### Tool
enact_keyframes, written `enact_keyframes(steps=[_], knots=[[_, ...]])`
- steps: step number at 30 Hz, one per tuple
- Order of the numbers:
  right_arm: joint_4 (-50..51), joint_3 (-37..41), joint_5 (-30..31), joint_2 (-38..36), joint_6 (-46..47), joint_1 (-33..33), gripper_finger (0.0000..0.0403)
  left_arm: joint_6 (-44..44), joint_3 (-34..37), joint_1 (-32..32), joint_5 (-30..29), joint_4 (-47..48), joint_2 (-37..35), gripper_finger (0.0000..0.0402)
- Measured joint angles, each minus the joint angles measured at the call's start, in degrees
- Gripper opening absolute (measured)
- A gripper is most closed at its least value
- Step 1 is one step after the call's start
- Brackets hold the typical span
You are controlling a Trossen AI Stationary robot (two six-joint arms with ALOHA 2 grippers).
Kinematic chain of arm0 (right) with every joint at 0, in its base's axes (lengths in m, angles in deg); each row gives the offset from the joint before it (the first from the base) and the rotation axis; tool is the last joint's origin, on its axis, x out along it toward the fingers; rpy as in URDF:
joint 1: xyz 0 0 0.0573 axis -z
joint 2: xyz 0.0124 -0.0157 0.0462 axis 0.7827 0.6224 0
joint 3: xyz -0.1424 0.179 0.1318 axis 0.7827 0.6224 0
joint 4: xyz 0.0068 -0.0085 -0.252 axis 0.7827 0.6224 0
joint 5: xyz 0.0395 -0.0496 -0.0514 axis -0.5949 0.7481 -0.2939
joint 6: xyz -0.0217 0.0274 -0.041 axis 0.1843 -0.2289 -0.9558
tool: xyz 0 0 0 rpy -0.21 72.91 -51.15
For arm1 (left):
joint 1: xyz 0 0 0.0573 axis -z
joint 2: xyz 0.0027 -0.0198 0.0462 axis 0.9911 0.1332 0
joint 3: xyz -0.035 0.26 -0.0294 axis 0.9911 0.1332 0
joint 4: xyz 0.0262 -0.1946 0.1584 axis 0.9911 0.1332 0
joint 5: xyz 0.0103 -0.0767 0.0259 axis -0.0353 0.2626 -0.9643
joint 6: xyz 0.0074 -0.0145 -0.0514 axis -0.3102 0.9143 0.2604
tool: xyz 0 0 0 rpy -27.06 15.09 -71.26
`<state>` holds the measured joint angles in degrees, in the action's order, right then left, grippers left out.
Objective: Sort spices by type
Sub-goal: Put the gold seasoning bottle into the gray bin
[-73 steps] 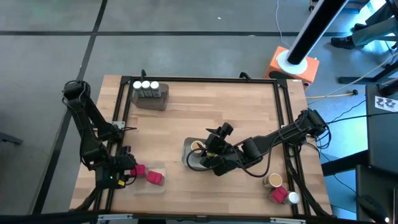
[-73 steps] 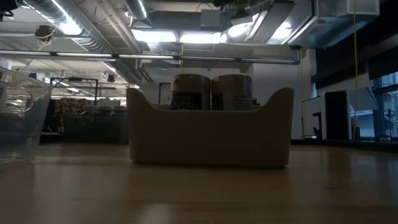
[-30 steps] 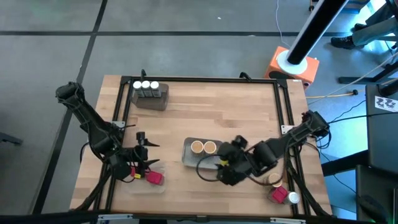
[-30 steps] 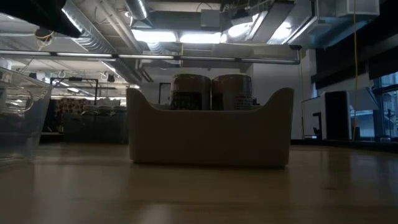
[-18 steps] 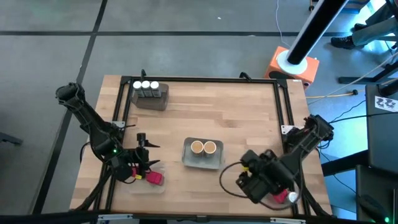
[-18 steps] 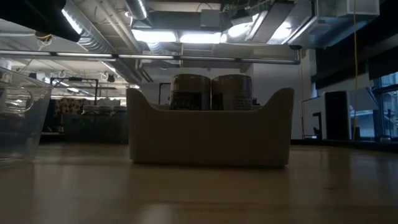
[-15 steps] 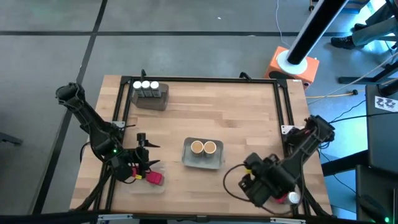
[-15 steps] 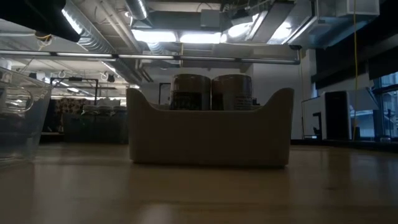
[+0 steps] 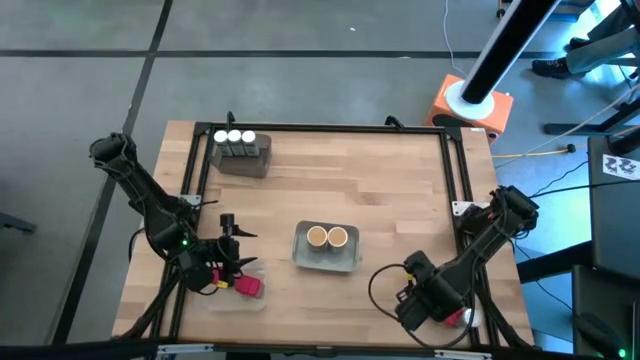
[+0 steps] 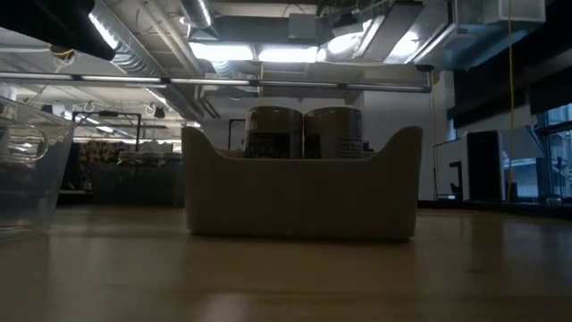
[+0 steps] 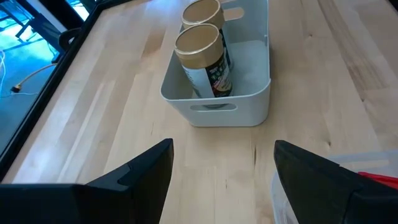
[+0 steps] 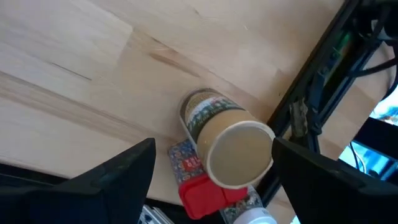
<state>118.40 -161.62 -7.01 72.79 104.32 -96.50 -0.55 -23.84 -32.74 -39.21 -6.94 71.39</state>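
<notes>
Right claw point(image 9: 418, 305) was spread wide and empty, hovering over the near right corner of the counter point(image 9: 400, 180). Directly under it stood a tan-lidded jar point(image 12: 229, 151), touching a red boxy spice point(image 12: 200, 185), with a white cap point(image 12: 249, 216) just beside. We judged the jar rigid, light, with a slick label, so grip across the round body below the lid, not on the lid. Tight cluster, so a finger could nudge the red box. Further out, the grey tray point(image 9: 326, 260) mid-counter held two tan-lidded jars point(image 11: 202, 46). Far left, three white-capped jars point(image 9: 234, 137) sat in another tray. Left claw point(image 9: 226, 262) was wide, empty, over the clear tray point(image 9: 225, 298) holding a red box point(image 9: 247, 286).
</notes>
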Motion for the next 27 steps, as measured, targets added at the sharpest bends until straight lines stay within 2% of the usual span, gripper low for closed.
enact_keyframes(steps=[10,16,27], knots=[[-0.08,0.65,-1.59,0.00,1.43,-0.05,0.0321,0.09,0.00,0.00,0.00,0.02,0.00,0.0262],[0.05,4.78,-6.63,0.00,0.98,-0.09,0.0321,0.12,0.00,0.00,0.00,0.02,0.00,0.0262],[0.02,5.26,-7.06,0.00,2.49,-1.66,0.0321,0.12,0.00,0.00,0.01,0.02,0.00,0.0262]])
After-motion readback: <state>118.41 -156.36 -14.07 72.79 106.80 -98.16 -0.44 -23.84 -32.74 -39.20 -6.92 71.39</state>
